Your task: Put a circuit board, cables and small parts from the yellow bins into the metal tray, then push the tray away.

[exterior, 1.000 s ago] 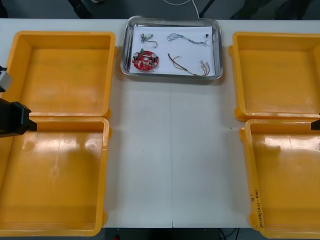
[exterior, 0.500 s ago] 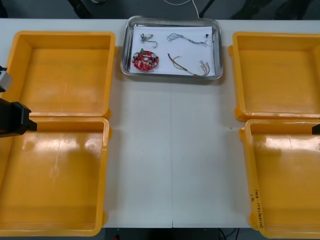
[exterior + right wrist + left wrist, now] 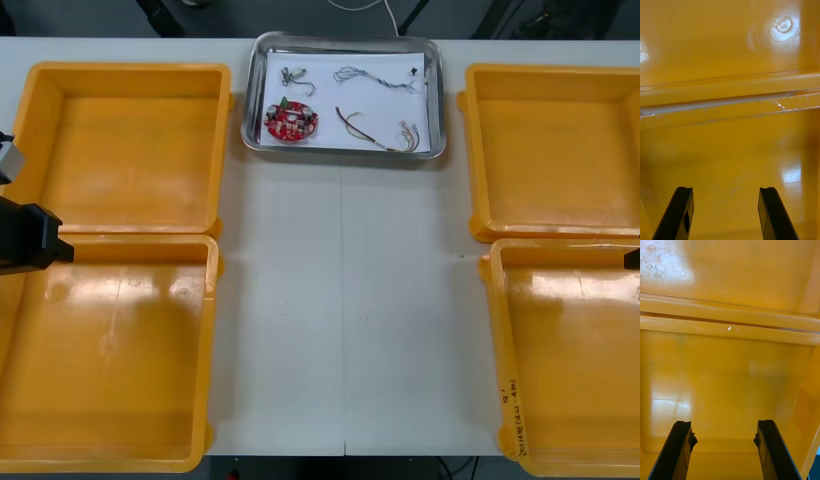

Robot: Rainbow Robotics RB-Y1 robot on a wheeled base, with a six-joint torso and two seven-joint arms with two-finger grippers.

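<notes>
Left gripper, right gripper both spread above yellow bins, white-lined tray holding red board

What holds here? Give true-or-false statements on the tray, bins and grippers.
The red circuit board lies in the metal tray. True.
The tray sits at the table's near edge. False: it is by the table's far edge.
The left gripper's jaws are shut. False: the left gripper is open over a yellow bin.
The right gripper has open jaws, holding nothing. True.
Both cables lie in bins. False: the blue-and-white cable and red-and-yellow cable are in the tray.
</notes>
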